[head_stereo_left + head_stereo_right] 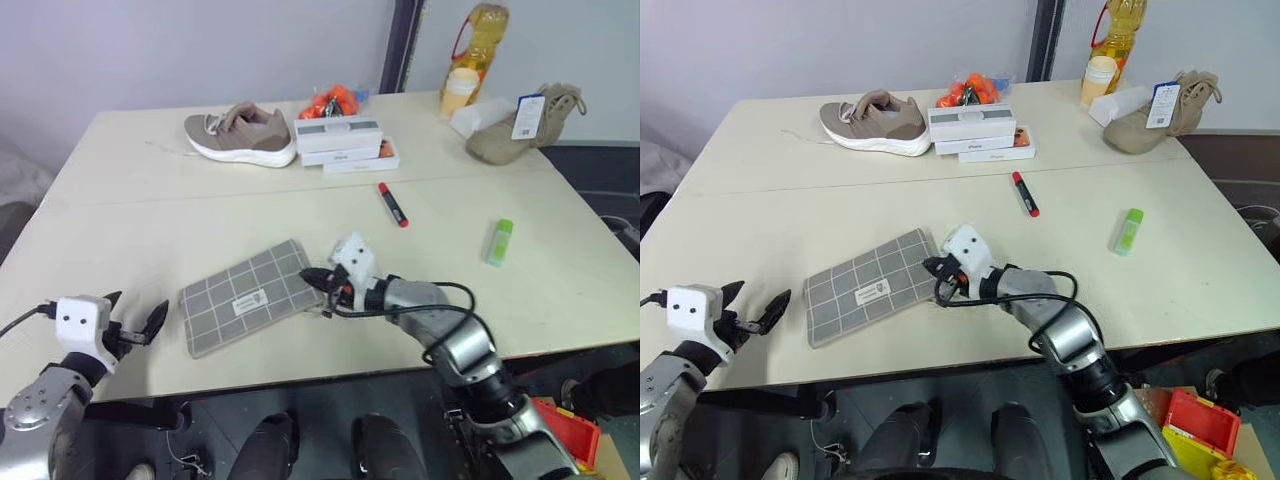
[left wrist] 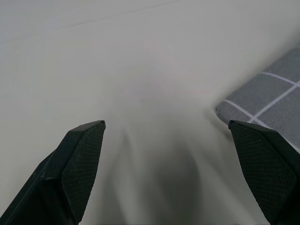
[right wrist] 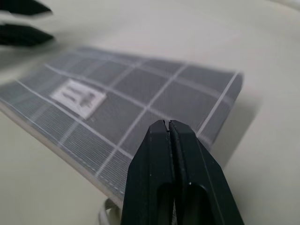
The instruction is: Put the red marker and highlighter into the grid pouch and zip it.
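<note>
My left claw (image 2: pixel 166 136) spread wide, two black textured fingers (image 2: pixel 79 161) apart over plain cream worktop (image 2: pixel 117 61). Corner of flat grey fabric pouch with white grid lines (image 2: pixel 269 91) lies just beside one fingertip. Nothing between my fingers.

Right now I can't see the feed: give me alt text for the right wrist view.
The right gripper, its two black fingers pressed shut, hovers over the near edge of the grid pouch, a flat grey fabric case with white grid lines and a white label, lying on the pale table. The left gripper's black fingertips show beyond the pouch.
</note>
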`<state>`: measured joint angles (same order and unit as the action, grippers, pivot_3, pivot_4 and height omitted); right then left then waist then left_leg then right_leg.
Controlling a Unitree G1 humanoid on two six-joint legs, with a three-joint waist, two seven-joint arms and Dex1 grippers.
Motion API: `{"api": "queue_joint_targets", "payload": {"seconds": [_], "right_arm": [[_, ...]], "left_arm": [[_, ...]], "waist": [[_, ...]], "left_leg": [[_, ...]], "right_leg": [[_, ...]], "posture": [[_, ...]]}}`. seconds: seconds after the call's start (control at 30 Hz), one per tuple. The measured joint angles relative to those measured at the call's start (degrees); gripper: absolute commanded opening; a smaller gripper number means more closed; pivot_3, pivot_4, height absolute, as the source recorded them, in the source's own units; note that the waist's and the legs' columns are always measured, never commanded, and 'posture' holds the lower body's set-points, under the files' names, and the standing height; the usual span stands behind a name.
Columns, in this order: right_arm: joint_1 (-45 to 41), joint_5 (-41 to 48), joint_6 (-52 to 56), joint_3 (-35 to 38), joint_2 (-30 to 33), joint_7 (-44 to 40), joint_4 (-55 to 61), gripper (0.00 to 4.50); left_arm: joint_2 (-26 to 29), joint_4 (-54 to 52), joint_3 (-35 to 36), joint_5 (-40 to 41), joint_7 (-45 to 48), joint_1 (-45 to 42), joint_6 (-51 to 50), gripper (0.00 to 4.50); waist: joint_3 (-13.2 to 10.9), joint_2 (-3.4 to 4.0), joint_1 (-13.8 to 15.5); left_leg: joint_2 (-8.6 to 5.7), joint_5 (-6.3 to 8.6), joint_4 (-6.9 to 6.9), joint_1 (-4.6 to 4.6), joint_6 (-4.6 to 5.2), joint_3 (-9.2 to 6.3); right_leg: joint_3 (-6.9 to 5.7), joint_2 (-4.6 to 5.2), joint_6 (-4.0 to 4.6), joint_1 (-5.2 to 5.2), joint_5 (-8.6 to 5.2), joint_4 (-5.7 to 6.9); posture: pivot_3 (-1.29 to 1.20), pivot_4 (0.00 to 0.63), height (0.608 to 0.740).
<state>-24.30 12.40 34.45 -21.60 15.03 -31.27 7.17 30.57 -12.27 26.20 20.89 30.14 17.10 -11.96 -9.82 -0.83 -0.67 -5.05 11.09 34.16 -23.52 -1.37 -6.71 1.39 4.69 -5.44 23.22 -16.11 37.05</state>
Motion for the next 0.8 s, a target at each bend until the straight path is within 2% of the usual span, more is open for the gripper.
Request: {"api": "queue_joint_targets", "payload": {"seconds": [0.2, 0.37, 0.63, 0.8], "right_arm": [[-2.03, -0.86, 2.83, 2.71, -6.28, 4.87, -7.22, 0.12], [-2.31, -0.92, 2.65, 3.70, -6.50, 4.13, -8.08, 0.12], [-3.12, -1.63, 2.29, 3.73, -7.48, 3.26, -9.24, 0.12], [-3.50, -2.74, 1.83, 3.64, -8.30, 3.25, -9.99, 0.12]], "left_arm": [[5.13, 0.48, -0.09, -4.07, 6.74, 6.32, 6.52, 4.50], [10.01, 5.07, -2.36, -13.31, 9.98, 7.56, 21.40, 4.50], [15.03, 15.02, -12.73, -26.25, 10.12, -3.20, 49.06, 4.50], [15.40, 24.91, -19.67, -27.97, 10.31, -13.71, 60.02, 4.50]], "waist": [[0.01, 0.00, -0.18], [0.02, -0.03, 0.11], [0.03, 0.06, -0.04], [0.04, 0.08, 0.06]], "left_leg": [[0.02, 0.01, -0.06, 0.04, -0.02, 0.00], [0.00, 0.10, -0.05, 0.04, -0.16, -0.01], [0.01, 0.03, -0.12, 0.04, -0.06, 0.01], [-0.01, 0.02, -0.11, 0.07, -0.03, 0.00]], "right_leg": [[0.02, -0.01, 0.04, 0.09, 0.00, 0.03], [0.01, 0.02, 0.07, 0.06, 0.00, 0.00], [-0.01, 0.01, 0.05, 0.14, 0.03, 0.03], [-0.07, 0.00, -0.13, 0.12, 0.13, 0.08]], "posture": [[0.00, 0.150, 0.740], [0.00, 0.150, 0.740], [0.00, 0.150, 0.740], [0.00, 0.150, 0.740]]}}
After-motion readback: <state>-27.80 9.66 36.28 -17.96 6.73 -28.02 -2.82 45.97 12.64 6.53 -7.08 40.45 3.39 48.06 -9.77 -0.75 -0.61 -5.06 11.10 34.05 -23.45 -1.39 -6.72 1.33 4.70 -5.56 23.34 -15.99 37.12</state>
